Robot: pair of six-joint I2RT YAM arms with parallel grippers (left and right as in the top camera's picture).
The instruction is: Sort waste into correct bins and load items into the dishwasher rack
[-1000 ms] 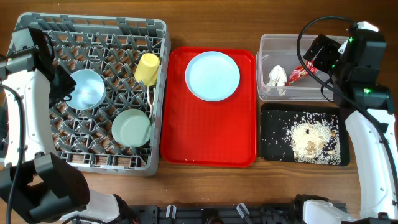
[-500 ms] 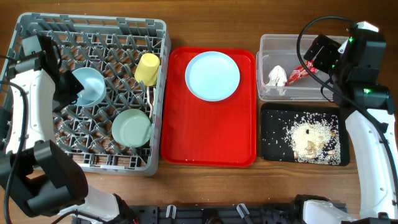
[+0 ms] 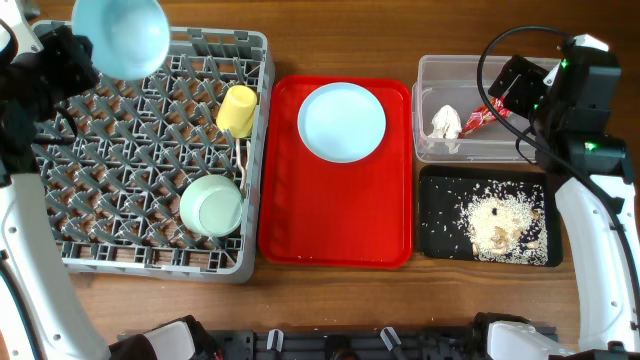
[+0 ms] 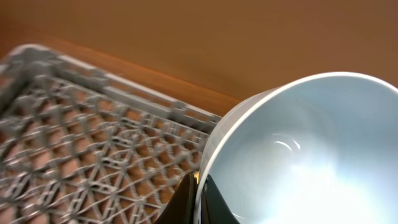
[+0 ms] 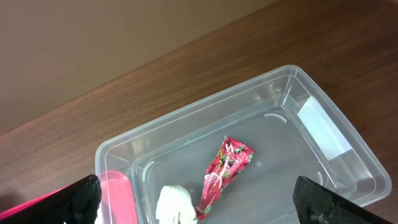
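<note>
My left gripper (image 3: 86, 47) (image 4: 199, 194) is shut on the rim of the light blue bowl (image 3: 120, 35) (image 4: 305, 155), one finger inside and one outside. It holds the bowl tilted in the air over the back-left corner of the grey dishwasher rack (image 3: 60, 255) (image 4: 74, 124). In the rack sit a pale green bowl (image 3: 211, 205), a yellow cup (image 3: 238, 108) and a white utensil (image 3: 243, 165). My right gripper (image 3: 510, 88) (image 5: 208, 205) hangs open above the clear tub (image 3: 500, 152) (image 5: 348, 155), which holds the white napkin (image 3: 446, 122) (image 5: 176, 205) and red wrapper (image 3: 473, 118) (image 5: 225, 168).
A light blue plate (image 3: 342, 121) lies at the back of the red serving tray (image 3: 335, 240), between the rack and the bins. The black tray (image 3: 440, 200) in front of the tub holds scattered rice scraps (image 3: 500, 225).
My left gripper closed on the blue bowl's rim and lifted it out of the rack, up and toward the back left. The right arm has not moved.
</note>
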